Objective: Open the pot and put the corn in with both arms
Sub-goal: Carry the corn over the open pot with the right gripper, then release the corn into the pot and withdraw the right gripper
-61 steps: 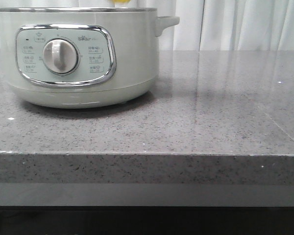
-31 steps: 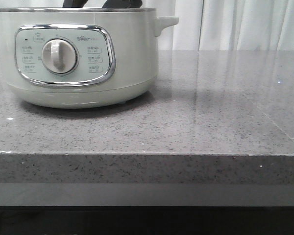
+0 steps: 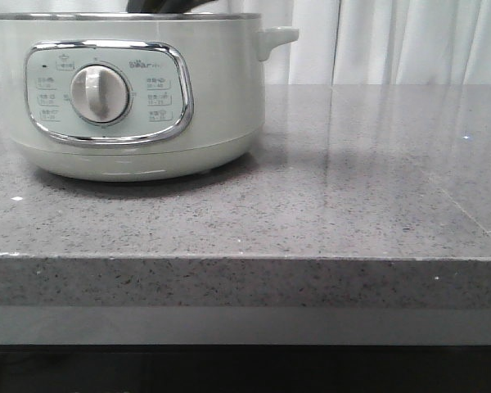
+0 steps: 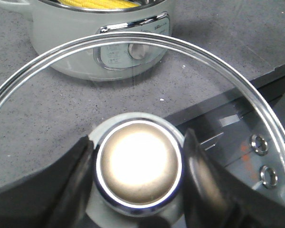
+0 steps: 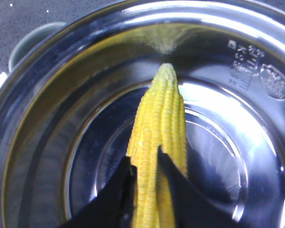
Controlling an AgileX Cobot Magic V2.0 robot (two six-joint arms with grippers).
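The pale grey-green pot [image 3: 221, 98] stands at the left of the counter with no lid on it. My left gripper [image 4: 138, 142] is shut on the round knob [image 4: 138, 166] of the glass, metal-rimmed lid [image 4: 218, 61] and holds it off to the side of the pot [image 4: 76, 42]. My right gripper [image 5: 145, 156] is down inside the steel pot bowl [image 5: 228, 95], closing empty just above the yellow corn [image 5: 164, 109], whose tip points at the far wall. In the front view only dark parts of the right gripper [image 3: 168, 6] show above the rim. The corn also shows in the left wrist view [image 4: 97, 4].
The grey speckled counter [image 3: 352, 188] stretches to the right of the pot, with its front edge [image 3: 245, 258] near me. White curtains [image 3: 393, 41] hang behind. The pot's side handle [image 3: 278, 37] sticks out to the right.
Earlier the yellow corn showed above the pot rim. It has since gone down into the pot, and now only the dark right gripper shows there.
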